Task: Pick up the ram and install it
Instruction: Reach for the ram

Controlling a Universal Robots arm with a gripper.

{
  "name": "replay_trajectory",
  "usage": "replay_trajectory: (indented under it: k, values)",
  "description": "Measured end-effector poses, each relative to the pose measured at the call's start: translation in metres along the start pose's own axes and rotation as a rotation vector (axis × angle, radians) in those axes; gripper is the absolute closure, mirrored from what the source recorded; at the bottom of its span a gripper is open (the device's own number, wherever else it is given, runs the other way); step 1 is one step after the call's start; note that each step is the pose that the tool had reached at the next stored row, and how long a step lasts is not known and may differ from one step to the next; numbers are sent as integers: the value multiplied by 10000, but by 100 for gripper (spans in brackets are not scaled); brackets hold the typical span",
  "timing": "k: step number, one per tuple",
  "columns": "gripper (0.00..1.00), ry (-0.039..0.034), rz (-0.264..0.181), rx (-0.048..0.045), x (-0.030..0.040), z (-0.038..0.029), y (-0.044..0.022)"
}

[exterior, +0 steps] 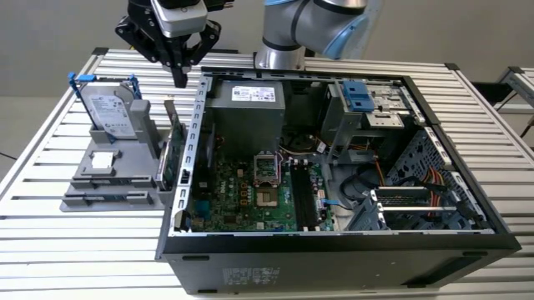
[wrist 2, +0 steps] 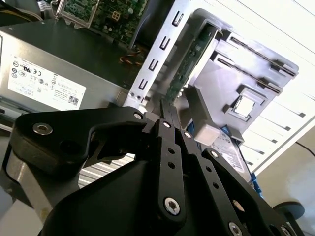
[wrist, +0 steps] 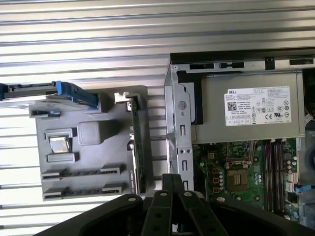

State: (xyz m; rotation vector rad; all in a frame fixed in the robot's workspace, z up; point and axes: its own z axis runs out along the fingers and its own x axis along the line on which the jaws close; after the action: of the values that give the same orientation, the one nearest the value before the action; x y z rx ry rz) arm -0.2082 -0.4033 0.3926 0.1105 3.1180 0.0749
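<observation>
My gripper (exterior: 179,82) hangs shut above the far end of a grey parts holder (exterior: 92,201), just outside the open computer case's side wall (exterior: 199,125). In both wrist views the fingertips (wrist 2: 165,105) (wrist: 171,178) press together with nothing visible between them. The ram is in view. Below the gripper a green expansion card (exterior: 172,156) (wrist: 138,142) (wrist 2: 189,56) stands on edge in the holder (wrist: 88,152). Black memory slots (exterior: 304,195) (wrist: 274,167) run along the motherboard inside the case.
A silver hard drive with a blue bracket (exterior: 111,109) (wrist 2: 231,152) stands at the holder's far left. The grey power supply (exterior: 246,103) (wrist: 251,108) fills the case's far corner, with drive cages (exterior: 367,106) and cables to the exterior view's right. Everything rests on a slatted metal table (exterior: 50,250).
</observation>
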Motion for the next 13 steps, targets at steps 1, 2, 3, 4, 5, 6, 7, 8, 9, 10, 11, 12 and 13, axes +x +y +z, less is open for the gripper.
replay_trajectory:
  k: [1, 2, 3, 4, 5, 6, 7, 8, 9, 10, 11, 12, 13]
  values:
    - [100, 0, 0, 0, 7, 0, -1]
    - [100, 0, 0, 0, 14, -1, -2]
    - [100, 1, 0, 0, 19, -1, -2]
    - [100, 0, 0, 0, 25, 0, -2]
    - [100, 0, 0, -1, 31, -1, -3]
    - [100, 0, 0, -1, 35, 0, -3]
    - [100, 0, -1, 0, 39, -1, -4]
    - [100, -1, 0, -1, 43, -1, -4]
    - [100, 0, -1, 0, 46, -1, -4]
    - [100, 0, -1, 0, 50, -1, -4]
    - [100, 0, 0, 0, 56, -1, -5]
    - [100, 0, 0, 0, 65, -2, -6]
    - [100, 0, -1, 0, 75, -2, -7]
